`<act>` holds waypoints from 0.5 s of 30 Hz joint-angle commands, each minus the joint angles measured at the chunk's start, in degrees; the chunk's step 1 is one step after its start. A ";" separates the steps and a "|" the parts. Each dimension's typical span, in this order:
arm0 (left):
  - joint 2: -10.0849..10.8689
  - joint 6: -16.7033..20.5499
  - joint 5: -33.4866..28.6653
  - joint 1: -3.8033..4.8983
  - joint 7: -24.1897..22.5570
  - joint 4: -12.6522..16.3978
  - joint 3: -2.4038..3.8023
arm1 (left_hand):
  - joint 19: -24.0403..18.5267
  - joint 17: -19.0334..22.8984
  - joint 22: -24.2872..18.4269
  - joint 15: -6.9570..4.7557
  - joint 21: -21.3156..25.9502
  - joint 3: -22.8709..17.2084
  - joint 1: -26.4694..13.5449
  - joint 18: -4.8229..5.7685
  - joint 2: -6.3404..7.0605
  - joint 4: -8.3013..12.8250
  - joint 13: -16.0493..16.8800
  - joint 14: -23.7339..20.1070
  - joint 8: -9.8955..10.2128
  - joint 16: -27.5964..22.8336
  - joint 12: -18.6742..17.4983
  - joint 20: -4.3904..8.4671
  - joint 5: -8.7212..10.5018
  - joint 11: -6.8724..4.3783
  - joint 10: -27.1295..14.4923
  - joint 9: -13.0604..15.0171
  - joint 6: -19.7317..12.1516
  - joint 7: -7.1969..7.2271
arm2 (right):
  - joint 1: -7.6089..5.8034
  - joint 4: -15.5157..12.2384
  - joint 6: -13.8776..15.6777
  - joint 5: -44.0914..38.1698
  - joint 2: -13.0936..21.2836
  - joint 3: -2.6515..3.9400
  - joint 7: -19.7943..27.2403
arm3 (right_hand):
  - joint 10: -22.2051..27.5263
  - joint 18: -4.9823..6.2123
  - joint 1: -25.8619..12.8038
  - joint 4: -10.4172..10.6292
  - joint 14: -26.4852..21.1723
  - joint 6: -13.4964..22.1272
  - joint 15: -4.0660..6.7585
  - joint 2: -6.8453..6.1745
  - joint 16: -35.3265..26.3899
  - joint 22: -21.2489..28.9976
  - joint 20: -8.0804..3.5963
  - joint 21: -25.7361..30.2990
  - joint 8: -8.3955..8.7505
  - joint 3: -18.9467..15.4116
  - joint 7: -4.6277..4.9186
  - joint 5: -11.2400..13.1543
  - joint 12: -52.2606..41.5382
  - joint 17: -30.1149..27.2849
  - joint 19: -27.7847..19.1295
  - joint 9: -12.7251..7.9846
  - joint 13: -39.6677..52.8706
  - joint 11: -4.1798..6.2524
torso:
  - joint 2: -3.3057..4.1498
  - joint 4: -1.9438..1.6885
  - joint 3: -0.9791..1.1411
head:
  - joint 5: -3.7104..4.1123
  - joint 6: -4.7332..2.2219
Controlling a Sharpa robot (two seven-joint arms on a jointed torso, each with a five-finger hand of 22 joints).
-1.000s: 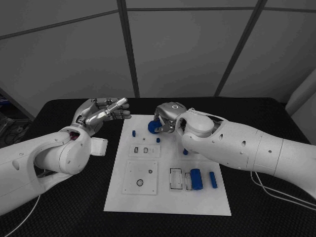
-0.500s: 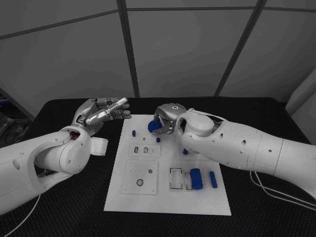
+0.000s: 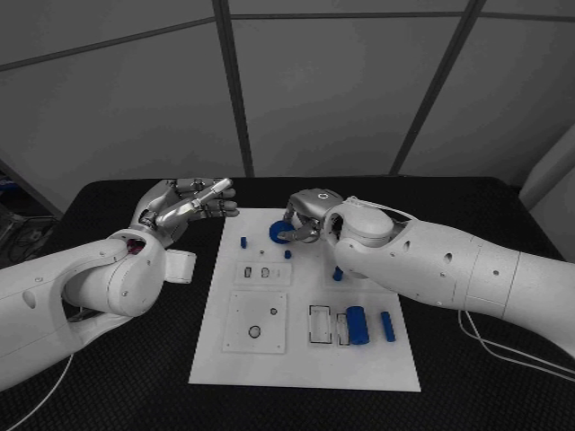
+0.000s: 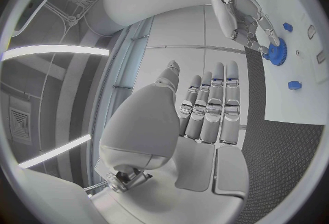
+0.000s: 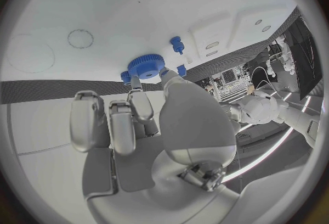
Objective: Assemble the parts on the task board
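Observation:
The white task board lies in the middle of the black table. My right hand hangs over the board's far end and has a blue gear between thumb and fingers. The right wrist view has the gear close above the board, near a small blue peg. Whether the gear touches the board I cannot tell. My left hand is raised beside the board's far left corner, fingers straight and apart, holding nothing. From the left wrist, the flat left hand faces the right hand and the gear.
Small blue pegs stand on the board's far half, another near its middle. A blue cylinder and a blue bar lie beside slots on the near right. A square plate with holes sits near left.
My right hand has eased slightly to the right while the gear has stayed in place. The left hand has stayed where it was.

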State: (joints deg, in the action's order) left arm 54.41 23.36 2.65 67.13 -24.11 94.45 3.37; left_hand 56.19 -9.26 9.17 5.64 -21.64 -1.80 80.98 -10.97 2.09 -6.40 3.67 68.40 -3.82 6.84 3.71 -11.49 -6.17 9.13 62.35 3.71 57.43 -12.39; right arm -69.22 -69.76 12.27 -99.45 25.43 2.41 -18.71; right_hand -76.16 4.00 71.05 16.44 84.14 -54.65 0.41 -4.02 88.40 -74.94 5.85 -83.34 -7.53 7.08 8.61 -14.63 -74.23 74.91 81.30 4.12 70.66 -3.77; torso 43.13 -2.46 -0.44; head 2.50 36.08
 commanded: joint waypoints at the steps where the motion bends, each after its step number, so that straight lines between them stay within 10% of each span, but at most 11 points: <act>1: 0.01 -0.53 0.11 0.08 -0.03 0.05 0.06 | 0.26 -0.06 -0.07 0.22 -0.26 0.12 -0.09 0.58 -0.44 0.31 -0.09 -0.16 0.29 -0.39 -0.20 -0.25 0.19 -0.03 -0.45 -0.05 -0.56 0.03 | -0.09 -0.41 -0.42 0.60 0.42 0.01 -0.44 | -0.52 -0.94 -0.57 0.00 5.09 -0.48 -0.04 -0.01 0.23 -0.88 0.02 -0.38 0.21 0.11 -0.12 -0.36 -0.27 11.81 0.46 -0.06 0.15 0.02 | -0.01 0.04 0.02 | -0.04 -0.04; 10: 0.17 -0.20 0.11 0.08 0.10 0.08 0.06 | 0.27 -0.10 -0.07 0.24 -0.29 0.01 -0.01 0.58 -0.52 0.44 -0.10 -0.14 0.29 -0.50 -0.20 -0.26 0.16 0.02 -0.61 -0.05 -0.69 -0.02 | -0.09 -2.17 1.64 1.06 2.55 0.01 -0.81 | -0.90 -0.98 -0.26 -0.40 5.11 -0.70 -0.02 -0.27 0.25 -1.07 0.01 -0.47 0.23 0.28 -0.17 -0.92 -0.72 11.86 0.57 -0.07 0.67 0.06 | -0.01 0.02 0.04 | 0.09 -0.09; 15: 0.26 -0.27 0.11 0.08 0.03 0.09 0.06 | 0.28 -0.11 -0.07 0.24 -0.29 0.00 0.00 0.58 -0.53 0.45 -0.09 -0.14 0.29 -0.50 -0.20 -0.26 0.16 0.02 -0.62 -0.05 -0.70 -0.03 | -0.07 -4.63 8.06 1.73 5.38 0.02 0.15 | -1.44 -1.04 0.66 -1.01 5.12 -1.18 0.04 -0.57 0.27 -1.40 -0.04 -0.64 0.18 0.84 -0.22 -1.75 -1.32 11.91 0.78 -0.05 1.34 0.15 | -0.02 0.02 0.06 | 0.23 -0.24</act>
State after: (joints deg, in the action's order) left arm 54.61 23.40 2.65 67.13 -23.87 94.46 3.37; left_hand 56.19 -9.32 9.18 5.64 -21.64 -1.89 80.98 -10.98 2.09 -6.31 3.67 68.40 -3.82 6.61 3.71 -11.49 -6.17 9.21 62.01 3.71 57.01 -12.39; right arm -69.18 -73.69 14.25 -98.52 30.19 2.41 -19.15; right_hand -77.20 4.00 71.38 15.59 84.14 -55.47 0.41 -4.41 88.40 -74.93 5.83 -83.80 -7.53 7.92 8.39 -16.27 -75.38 74.91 81.72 4.13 71.96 -3.58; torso 43.11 -2.43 -0.40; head 2.61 35.89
